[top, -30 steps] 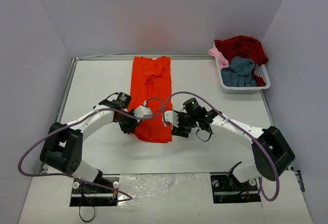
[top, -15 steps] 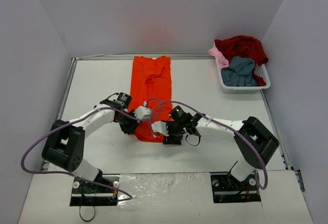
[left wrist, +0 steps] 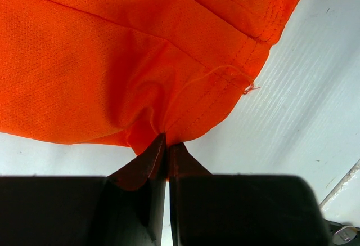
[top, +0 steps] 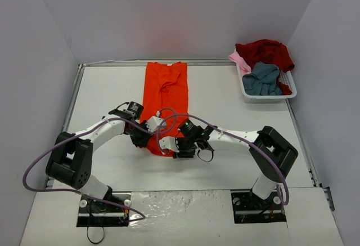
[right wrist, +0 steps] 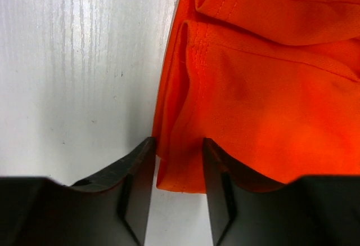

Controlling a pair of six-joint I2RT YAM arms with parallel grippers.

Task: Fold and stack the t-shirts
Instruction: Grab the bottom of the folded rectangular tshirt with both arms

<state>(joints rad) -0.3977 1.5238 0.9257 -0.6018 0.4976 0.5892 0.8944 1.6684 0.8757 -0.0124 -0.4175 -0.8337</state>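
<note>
A bright orange-red t-shirt (top: pixel 166 85) lies on the table as a long strip running away from the arms. My left gripper (top: pixel 147 141) is at its near left corner. In the left wrist view that gripper (left wrist: pixel 167 142) is shut on a pinch of the orange cloth (left wrist: pixel 140 49) by the hem. My right gripper (top: pixel 170 146) is at the near right corner. In the right wrist view its jaws (right wrist: pixel 179 147) stand apart on either side of the folded hem edge (right wrist: pixel 185 161), with a gap left beside the cloth.
A white slatted basket (top: pixel 291 81) at the back right holds a dark red shirt (top: pixel 267 50), a grey-blue one (top: pixel 262 80) and a pale pink one (top: pixel 241 61). Purple cables loop over both arms. A metal rim bounds the white table (top: pixel 236 105).
The right arm has swung left, from beside the shirt onto its near right corner, and its jaws have narrowed around the hem. The left gripper has kept its hold and place.
</note>
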